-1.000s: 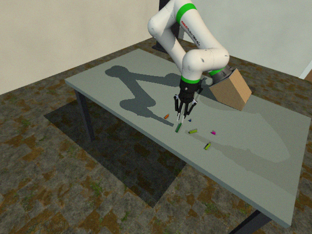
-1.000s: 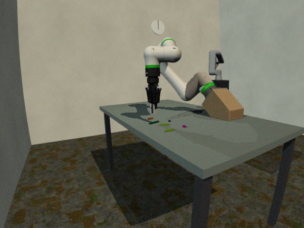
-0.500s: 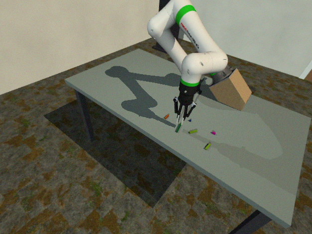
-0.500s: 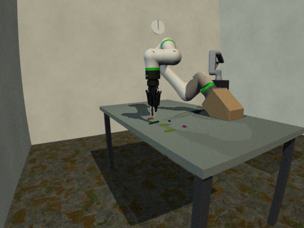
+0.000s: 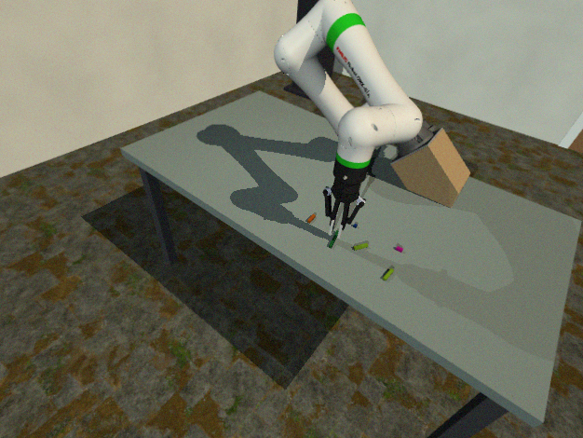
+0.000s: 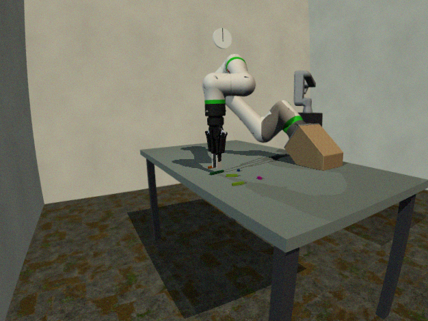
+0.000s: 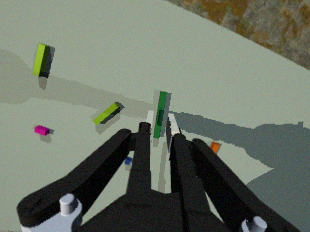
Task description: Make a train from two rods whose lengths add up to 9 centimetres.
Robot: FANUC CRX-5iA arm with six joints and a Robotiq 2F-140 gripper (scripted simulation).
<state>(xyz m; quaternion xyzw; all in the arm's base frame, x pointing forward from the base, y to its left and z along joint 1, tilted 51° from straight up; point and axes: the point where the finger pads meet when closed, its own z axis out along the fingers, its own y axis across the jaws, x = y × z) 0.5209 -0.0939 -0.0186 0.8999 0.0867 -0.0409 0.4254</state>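
Observation:
A green rod point(image 5: 332, 239) lies flat near the table's front edge; it also shows in the exterior view point(image 6: 217, 171) and the wrist view point(image 7: 160, 114). My gripper point(image 5: 338, 225) point(image 7: 159, 120) points straight down just above the green rod's middle, with its fingers a narrow gap apart and nothing between them. A small blue rod point(image 5: 355, 225) lies just right of the gripper. An orange rod point(image 5: 310, 217) lies to the left. Two lime rods point(image 5: 360, 245) point(image 5: 387, 272) and a magenta rod point(image 5: 399, 248) lie further right.
A brown box-shaped block point(image 5: 430, 167) stands at the back of the table beside the arm's base. The table's front edge runs close below the green rod.

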